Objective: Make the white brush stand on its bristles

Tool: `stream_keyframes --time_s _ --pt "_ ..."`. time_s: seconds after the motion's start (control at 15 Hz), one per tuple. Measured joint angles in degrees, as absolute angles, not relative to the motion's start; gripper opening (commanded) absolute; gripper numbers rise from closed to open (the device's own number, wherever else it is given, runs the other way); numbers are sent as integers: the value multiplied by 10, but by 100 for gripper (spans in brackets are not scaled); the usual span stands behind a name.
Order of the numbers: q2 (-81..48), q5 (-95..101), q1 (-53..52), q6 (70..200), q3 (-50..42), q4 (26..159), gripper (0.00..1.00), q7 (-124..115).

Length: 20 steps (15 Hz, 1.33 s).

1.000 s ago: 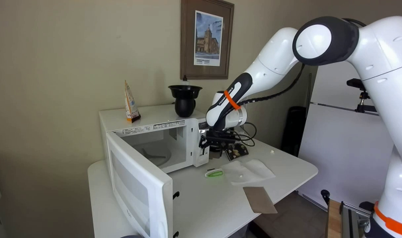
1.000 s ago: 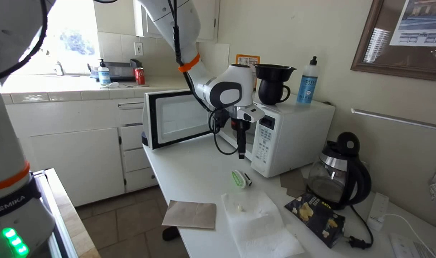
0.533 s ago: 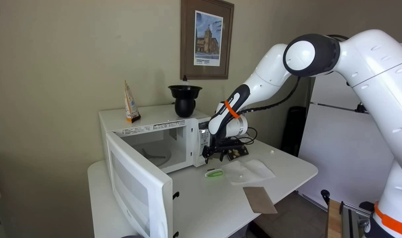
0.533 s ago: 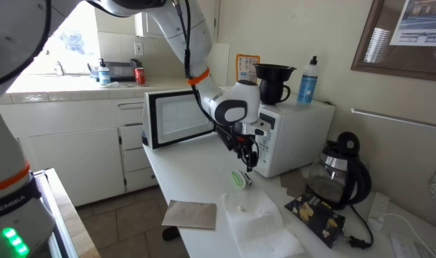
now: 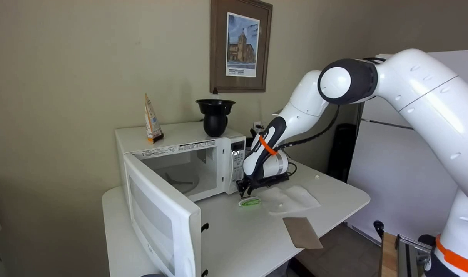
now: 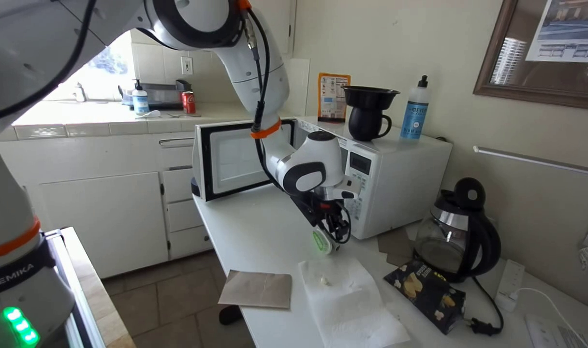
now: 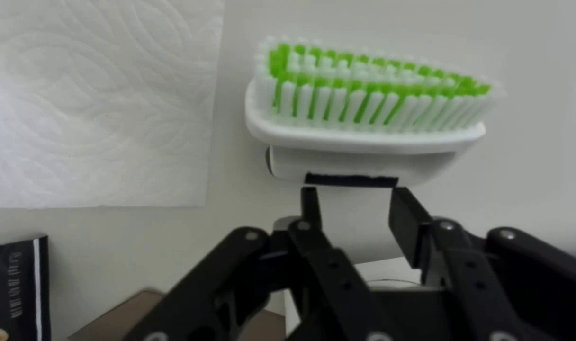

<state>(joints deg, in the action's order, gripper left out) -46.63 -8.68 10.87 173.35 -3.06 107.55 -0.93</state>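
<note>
the white brush (image 7: pixel 368 113) lies on its side near the parted, unclenched hand (image 7: pixel 355 202) of the downward-bent arm (image 5: pixel 349 81).

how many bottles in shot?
2: a pump bottle on the counter, a blue-labelled bottle on the microwave. The arm may hide more.

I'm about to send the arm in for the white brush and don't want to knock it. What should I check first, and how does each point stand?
1. Gripper open: ok, fingertips apart.
2. White brush lined up: ok, its dark strip lies just beyond the gap in the wrist view.
3. Bristles facing down: not ok, brush lies on its side.
4. Brush apart from the paper towel: ok, tabletop shows between them.
5. Fingertips low enough to grip: cannot tell from these views.
</note>
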Motion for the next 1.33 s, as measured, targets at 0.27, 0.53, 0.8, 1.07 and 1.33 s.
stream_keyframes --time_s 0.27,0.53,0.8,1.07,1.33 --pt "-471 -87 99 1734 -37 1072 0 -14" --pt "-471 -87 75 1725 -56 1072 0 -30" --pt "-469 -83 37 1694 -91 1074 0 -54" --pt "-460 -75 5 1669 -118 1085 0 -77" --pt "-448 -71 -14 1637 -128 1100 0 -92"
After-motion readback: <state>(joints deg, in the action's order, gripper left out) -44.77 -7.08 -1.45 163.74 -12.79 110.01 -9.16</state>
